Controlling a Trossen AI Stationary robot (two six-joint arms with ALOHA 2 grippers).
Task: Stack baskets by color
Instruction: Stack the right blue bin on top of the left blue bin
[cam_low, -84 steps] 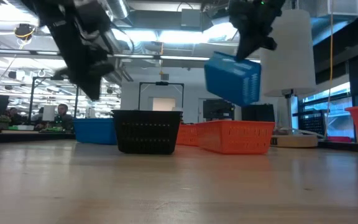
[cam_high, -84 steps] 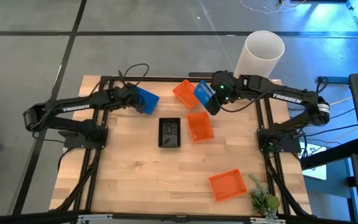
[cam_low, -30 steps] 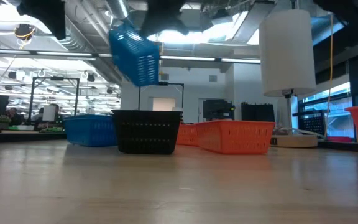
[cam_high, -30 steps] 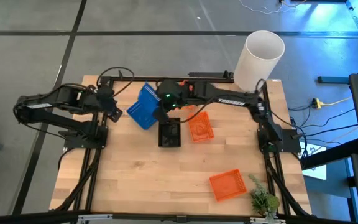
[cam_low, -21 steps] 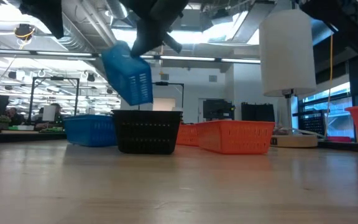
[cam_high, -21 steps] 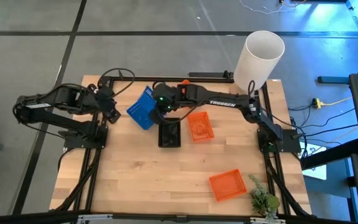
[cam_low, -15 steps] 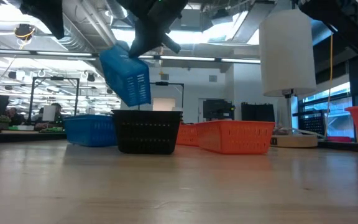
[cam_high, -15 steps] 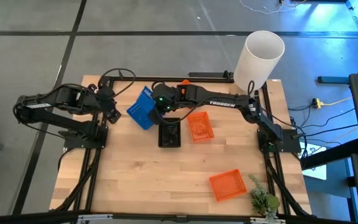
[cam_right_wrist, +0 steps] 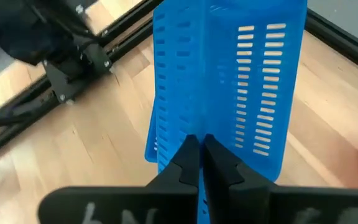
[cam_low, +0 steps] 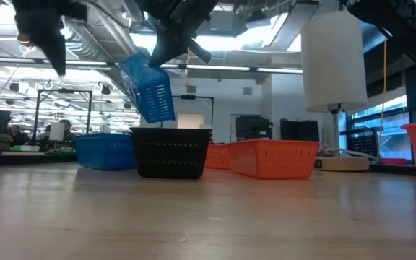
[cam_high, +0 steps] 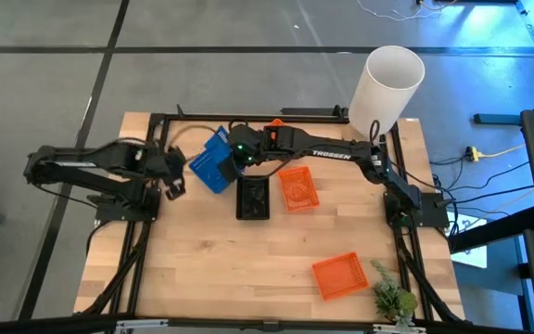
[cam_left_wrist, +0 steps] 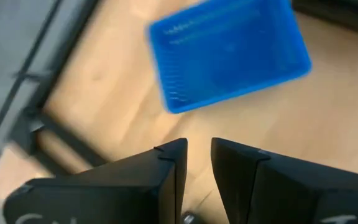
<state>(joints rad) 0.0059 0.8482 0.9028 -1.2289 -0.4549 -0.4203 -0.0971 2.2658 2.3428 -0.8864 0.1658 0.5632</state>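
My right gripper reaches over the table's far middle and is shut on a blue basket, which hangs tilted in the air. A second blue basket stands on its bottom on the table below and left of it, and also shows in the left wrist view. A black basket and an orange basket stand beside them. Another orange basket lies near the front right. My left gripper hovers left of the blue baskets, slightly open with nothing between its fingers. My right gripper pinches the rim of one wall of the blue basket between its two fingers, one finger on each face of that wall. The fingers slant down from the table's right. The basket hangs below them on edge, tilted, clear of the table.
A tall white cylinder stands at the far right corner and a small green plant at the near right corner. A bit of orange shows behind my right arm. Bare wood lies across the near left of the table.
My right gripper sank a little toward the table's left with the blue basket, which tipped steeper and hangs lower, then kept still. My left gripper rose and moved toward the near edge, rolling as it went.
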